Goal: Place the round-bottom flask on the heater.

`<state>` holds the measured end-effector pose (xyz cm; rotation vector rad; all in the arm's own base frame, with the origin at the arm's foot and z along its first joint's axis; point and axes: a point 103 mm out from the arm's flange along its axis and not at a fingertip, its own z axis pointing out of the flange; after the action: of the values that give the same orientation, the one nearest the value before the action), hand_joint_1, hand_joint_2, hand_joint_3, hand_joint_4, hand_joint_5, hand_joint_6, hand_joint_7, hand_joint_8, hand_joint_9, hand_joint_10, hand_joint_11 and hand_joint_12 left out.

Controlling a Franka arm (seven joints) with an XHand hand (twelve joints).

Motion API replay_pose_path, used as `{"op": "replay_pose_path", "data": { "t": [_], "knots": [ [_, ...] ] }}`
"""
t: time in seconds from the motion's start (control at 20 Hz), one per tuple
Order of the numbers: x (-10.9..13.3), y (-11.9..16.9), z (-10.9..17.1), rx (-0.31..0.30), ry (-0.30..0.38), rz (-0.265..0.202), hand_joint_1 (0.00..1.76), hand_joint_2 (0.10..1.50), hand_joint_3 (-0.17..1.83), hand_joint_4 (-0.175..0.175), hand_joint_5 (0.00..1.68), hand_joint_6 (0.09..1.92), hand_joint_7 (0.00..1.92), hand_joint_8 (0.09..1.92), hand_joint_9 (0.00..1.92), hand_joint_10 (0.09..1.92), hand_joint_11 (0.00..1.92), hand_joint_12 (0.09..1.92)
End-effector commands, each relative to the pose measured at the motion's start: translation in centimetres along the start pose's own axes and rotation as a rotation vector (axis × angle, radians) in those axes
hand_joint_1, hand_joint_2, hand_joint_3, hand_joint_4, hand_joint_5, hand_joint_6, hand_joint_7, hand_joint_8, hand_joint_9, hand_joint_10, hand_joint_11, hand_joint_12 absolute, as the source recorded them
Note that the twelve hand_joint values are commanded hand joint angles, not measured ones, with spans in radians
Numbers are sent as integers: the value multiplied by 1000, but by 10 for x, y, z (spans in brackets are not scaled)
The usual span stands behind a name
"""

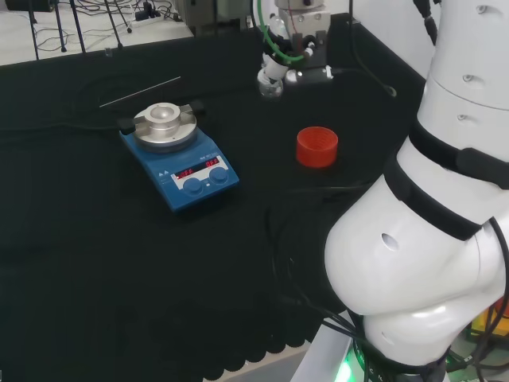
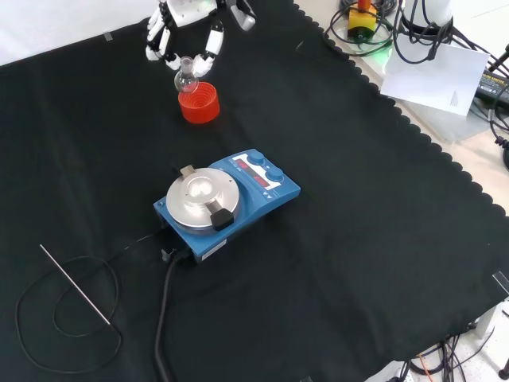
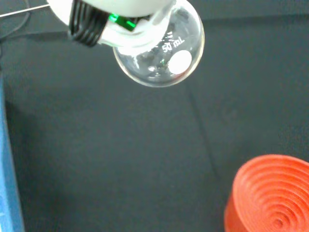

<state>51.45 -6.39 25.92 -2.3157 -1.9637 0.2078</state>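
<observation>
The flask (image 3: 159, 53) is a clear round-bottom one held up off the cloth by the hand (image 2: 187, 36), fingers curled round its neck; the wrist view shows the bulb close, with printed marks and a white spot on the glass, and looks empty (neck hidden by the white and black of the hand (image 3: 104, 21)). In the front view the flask (image 2: 186, 77) hangs just above and slightly left of the red stand (image 2: 199, 103), bulb overlapping the stand's far rim, so contact can't be told there. The wrist view settles it: bulb and stand (image 3: 270, 195) are apart, black cloth between them, ribbed rings visible inside the stand. In the head view the flask (image 1: 270, 83) is barely readable as glass under the hand (image 1: 290, 48), and the stand (image 1: 317, 146) sits nearer the camera and to the right, clearly separate. The heater (image 2: 227, 199) is a blue unit with a round silver top plate, two knobs and red displays; it stands well apart from the flask, nearer the camera in the front view, to the left in the head view (image 1: 179, 155). Nothing rests on its plate. The front view also shows a thin metal rod (image 2: 75, 285) with a looped black cable (image 2: 56, 318) at lower left, and the heater's power lead (image 2: 165, 318) running off the bottom edge.
</observation>
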Motion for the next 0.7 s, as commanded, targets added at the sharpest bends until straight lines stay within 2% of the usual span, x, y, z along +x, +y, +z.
{"op": "replay_pose_path", "data": {
  "t": [0.05, 0.45, 0.7],
  "knots": [
    [61, 17, -12, 23, -36, -91, 1074, 713, 707, 175, 1098, 1000, 554, 613, 842, 500, 632, 1189],
    [115, 41, -16, 38, -72, -173, 1074, 712, 710, 175, 1098, 1002, 555, 613, 843, 498, 633, 1188],
    [141, 52, -11, 44, -83, -202, 1075, 710, 712, 175, 1098, 1002, 554, 612, 842, 496, 634, 1187]
  ]
}}
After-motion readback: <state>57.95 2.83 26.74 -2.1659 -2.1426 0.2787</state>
